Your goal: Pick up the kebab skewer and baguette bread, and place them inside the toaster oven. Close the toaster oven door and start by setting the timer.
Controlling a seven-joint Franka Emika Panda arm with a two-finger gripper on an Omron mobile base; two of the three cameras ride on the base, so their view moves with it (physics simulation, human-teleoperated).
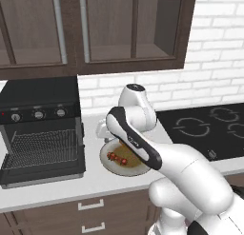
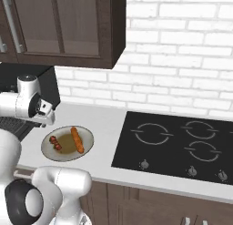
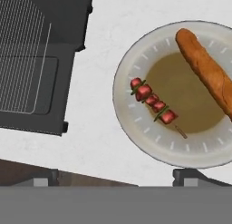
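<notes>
A pale grey plate (image 3: 136, 128) with short white tick marks round its rim and an olive-brown centre sits at the right of the hand view. On it lie an orange-brown baguette (image 3: 206, 69) and a skewer (image 3: 153, 102) of dark red chunks with bits of green between them, on a thin tan stick. At the upper left is the black oven (image 3: 68, 19), with a silver wire rack (image 3: 22, 46) in a grid pattern and a black door (image 3: 36, 105). The counter (image 3: 95, 141) is off-white. In the right base view, a black stovetop (image 2: 173, 146) bears white ring marks, the wall (image 2: 182, 51) is white brick, and the cabinets (image 2: 63, 28) are dark brown.
</notes>
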